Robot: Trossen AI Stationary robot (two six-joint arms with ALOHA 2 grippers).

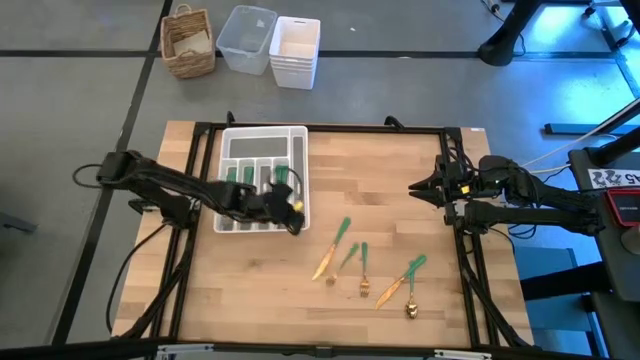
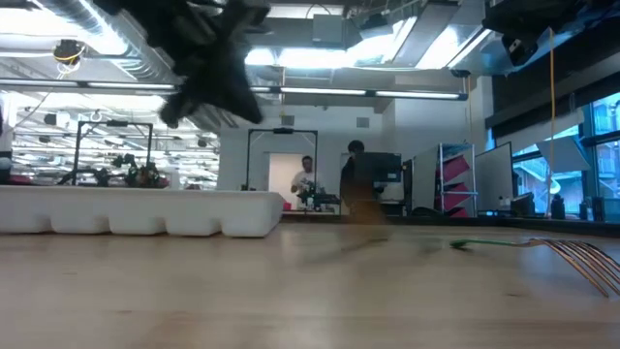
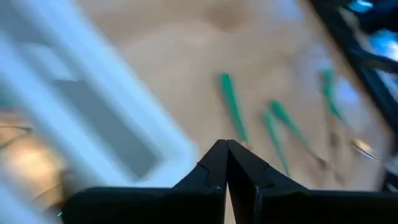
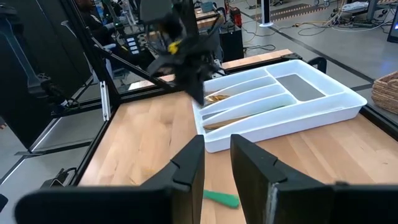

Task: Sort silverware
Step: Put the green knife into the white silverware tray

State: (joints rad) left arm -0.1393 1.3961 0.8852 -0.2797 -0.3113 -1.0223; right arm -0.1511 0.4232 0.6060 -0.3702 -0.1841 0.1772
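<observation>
Wooden table (image 1: pixel 250 290); bright open room beyond; white tray (image 1: pixel 296 150)

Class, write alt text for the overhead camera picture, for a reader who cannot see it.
Seen from above, the left gripper, fingers shut, hangs over the near right corner of a white tray holding green-handled cutlery. About five more pieces of silverware lie loose on the wooden table. The right gripper waits at the right edge.

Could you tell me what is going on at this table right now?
A two-armed robot is sorting silverware. The left gripper is shut and empty at the near corner of the white cutlery tray, which already holds several green-handled pieces. About five pieces lie loose on the wooden table. The right gripper waits, open, at the table's right edge.
</observation>
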